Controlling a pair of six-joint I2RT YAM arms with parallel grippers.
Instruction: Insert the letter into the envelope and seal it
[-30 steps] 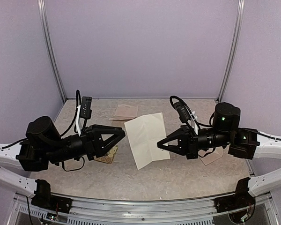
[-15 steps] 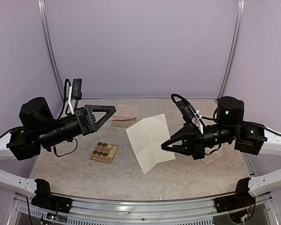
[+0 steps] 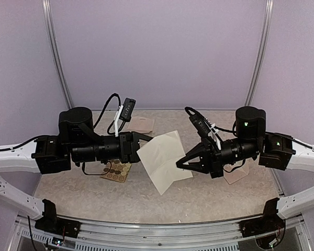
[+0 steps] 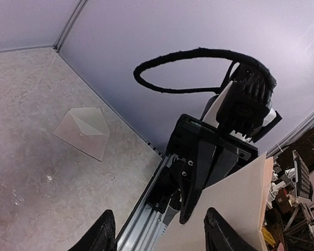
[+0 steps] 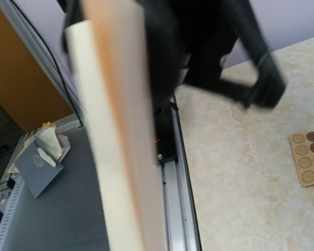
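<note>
The letter (image 3: 162, 159) is a cream sheet with fold creases, held off the table at mid-table. My right gripper (image 3: 179, 163) is shut on its right edge. In the right wrist view the letter (image 5: 120, 151) shows edge-on and blurred, hiding the fingers. My left gripper (image 3: 141, 142) is open at the letter's upper left edge. In the left wrist view its fingertips (image 4: 102, 234) are spread, with the letter (image 4: 235, 209) reaching in between them from the right. The envelope (image 3: 140, 124) lies flat at the back of the table.
A yellowish sheet of round brown stickers (image 3: 116, 171) lies under my left arm, and it also shows in the right wrist view (image 5: 311, 157). A pale pinkish paper (image 3: 235, 175) lies under my right arm. Purple walls close the back and both sides.
My left arm has swung in from the left side to the letter's left edge, its gripper open. My right gripper has kept hold of the letter, which shifted slightly.
</note>
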